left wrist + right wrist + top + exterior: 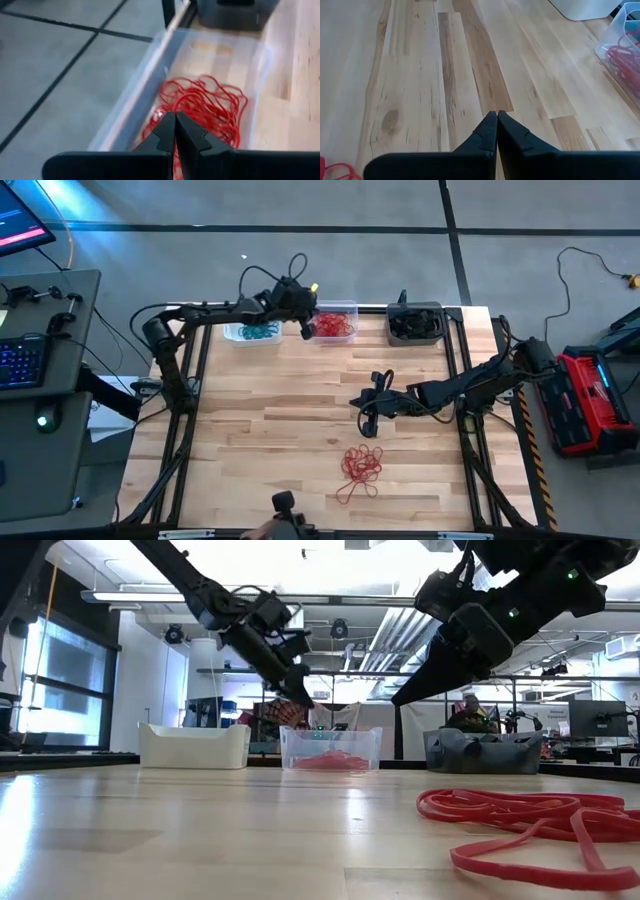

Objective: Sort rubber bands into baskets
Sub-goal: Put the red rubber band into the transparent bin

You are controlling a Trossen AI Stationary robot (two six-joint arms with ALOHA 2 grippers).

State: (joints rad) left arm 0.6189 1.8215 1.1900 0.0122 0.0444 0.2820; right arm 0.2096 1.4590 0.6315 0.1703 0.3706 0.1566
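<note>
Left hand hovering over the clear basket, fingers pressed together on nothing visible; red rubber bands heaped in that basket directly beneath the fingertips. Teal bands in the white basket just to one side of it, dark grey basket on the other side.

Right hand over the middle of the wooden surface, fingers likewise shut and empty. Loose pile of red rubber bands lying on the surface just beyond its tips, toward the near edge and away from the baskets; loops tangled, no clear long axis. Clearly nearer the right hand than the left, so probably the right one's pick.
</note>
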